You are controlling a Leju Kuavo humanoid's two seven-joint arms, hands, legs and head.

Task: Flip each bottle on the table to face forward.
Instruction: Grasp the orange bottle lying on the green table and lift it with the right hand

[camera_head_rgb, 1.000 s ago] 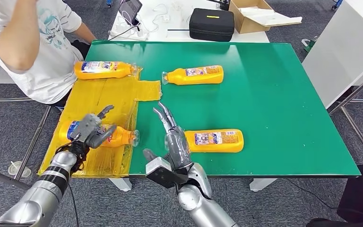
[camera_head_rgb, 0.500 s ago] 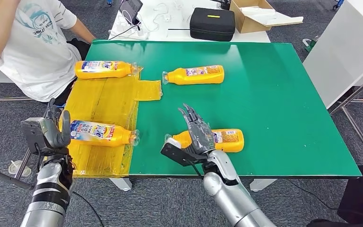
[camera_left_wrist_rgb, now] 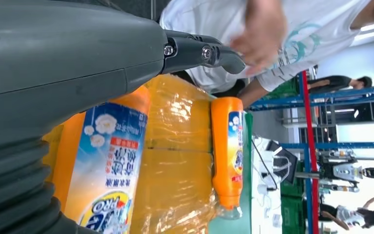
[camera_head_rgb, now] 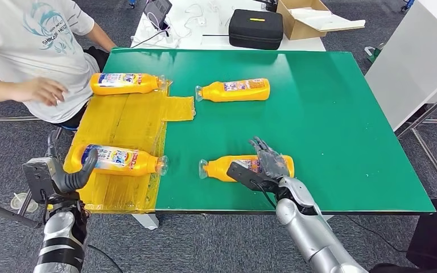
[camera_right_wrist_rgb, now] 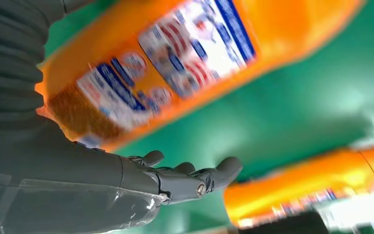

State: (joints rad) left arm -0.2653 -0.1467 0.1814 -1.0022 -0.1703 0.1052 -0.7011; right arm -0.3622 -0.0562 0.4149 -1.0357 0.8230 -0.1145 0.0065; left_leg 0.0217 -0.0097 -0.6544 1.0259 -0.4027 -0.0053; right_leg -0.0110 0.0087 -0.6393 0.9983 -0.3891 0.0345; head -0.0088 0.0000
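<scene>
Right hand: our right hand (camera_head_rgb: 266, 165) now lies over the label end of the nearest orange plastic bottle (camera_head_rgb: 227, 168); a second ago it hovered beside that bottle's neck, fingers spread. Fingers drape the bottle's top, but we cannot tell whether they have closed on it.

Left hand: our left hand (camera_head_rgb: 62, 176) has pulled back off the front-left orange bottle with the blue-and-white label (camera_head_rgb: 119, 160). It now hangs released, thumb up, just off the surface's 8 o'clock corner.

Meaning for the task: we judge the front-left bottle finished, its label up on the yellow film sheet (camera_head_rgb: 125, 122), and the nearest bottle as the step in hand.

Other bottles: the far-left orange bottle (camera_head_rgb: 126, 83) lies at 11 o'clock on the film, and the middle orange bottle (camera_head_rgb: 233, 90) at 12 o'clock on the green surface (camera_head_rgb: 341, 114). Both show labels, so we judge little or nothing is left for them.

Edges: the nearest bottle lies near the front edge at 6 o'clock; a roll toward us could send it off.

Open room: bare green stretches from 1 to 4 o'clock, so turning the bottle away from us looks safest.

Person: a person in a white shirt (camera_head_rgb: 40, 45) sits at 10 o'clock, one hand (camera_head_rgb: 42, 90) beside the far-left bottle.
</scene>
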